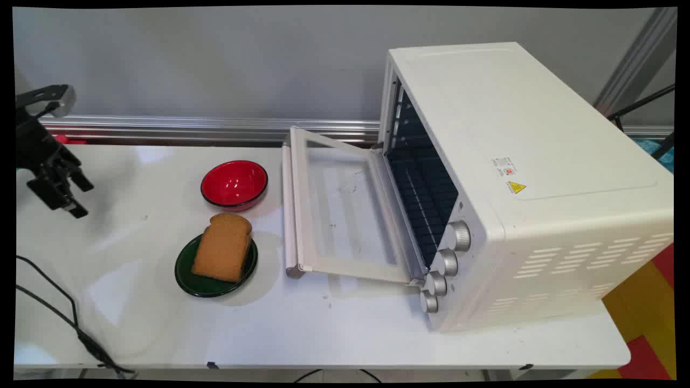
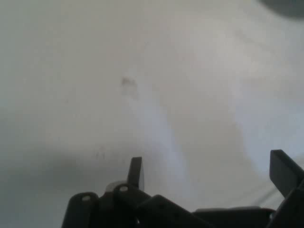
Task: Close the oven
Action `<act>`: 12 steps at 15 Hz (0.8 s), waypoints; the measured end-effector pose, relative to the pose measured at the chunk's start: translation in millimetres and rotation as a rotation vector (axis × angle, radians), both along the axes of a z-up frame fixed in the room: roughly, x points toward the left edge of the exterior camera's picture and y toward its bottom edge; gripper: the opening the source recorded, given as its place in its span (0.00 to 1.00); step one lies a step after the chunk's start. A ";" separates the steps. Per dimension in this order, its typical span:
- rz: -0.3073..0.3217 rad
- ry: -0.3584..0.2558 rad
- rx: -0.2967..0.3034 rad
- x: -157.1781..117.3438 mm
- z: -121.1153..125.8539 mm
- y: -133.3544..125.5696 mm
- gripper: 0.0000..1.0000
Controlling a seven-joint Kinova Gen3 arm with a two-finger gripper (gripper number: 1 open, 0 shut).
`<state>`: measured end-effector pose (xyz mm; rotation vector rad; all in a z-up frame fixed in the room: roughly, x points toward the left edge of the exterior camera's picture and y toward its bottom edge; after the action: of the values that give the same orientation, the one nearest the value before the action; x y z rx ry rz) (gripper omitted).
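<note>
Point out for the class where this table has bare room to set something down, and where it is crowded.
Bare: the table left of the green plate under the open gripper, and the front strip before the oven door. Crowded: red bowl, plate with toast and door sit close together.

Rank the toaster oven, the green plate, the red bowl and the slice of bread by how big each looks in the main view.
1. Toaster oven, by far the largest.
2. Green plate.
3. Red bowl, close to the plate; it sits farther from the camera, so this order is unsure.
4. Slice of bread, lying on the plate.
</note>
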<state>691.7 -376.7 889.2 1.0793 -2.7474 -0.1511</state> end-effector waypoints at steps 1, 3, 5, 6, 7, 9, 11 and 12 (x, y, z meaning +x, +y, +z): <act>0.000 0.026 0.000 0.3 1.2 -5.2 1.00; -0.010 0.089 -0.015 -2.2 7.7 -19.1 1.00; -0.022 0.173 -0.041 -8.7 19.7 -34.9 1.00; -0.030 0.217 -0.053 -13.3 26.2 -41.0 1.00; -0.041 0.267 -0.067 -19.3 33.6 -48.2 1.00; -0.063 0.356 -0.095 -31.7 46.4 -59.7 1.00; -0.090 0.432 -0.125 -45.3 57.5 -69.9 1.00; -0.105 0.457 -0.134 -50.8 61.2 -73.6 1.00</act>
<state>640.9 -450.3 950.4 0.7546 -2.3629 -0.1968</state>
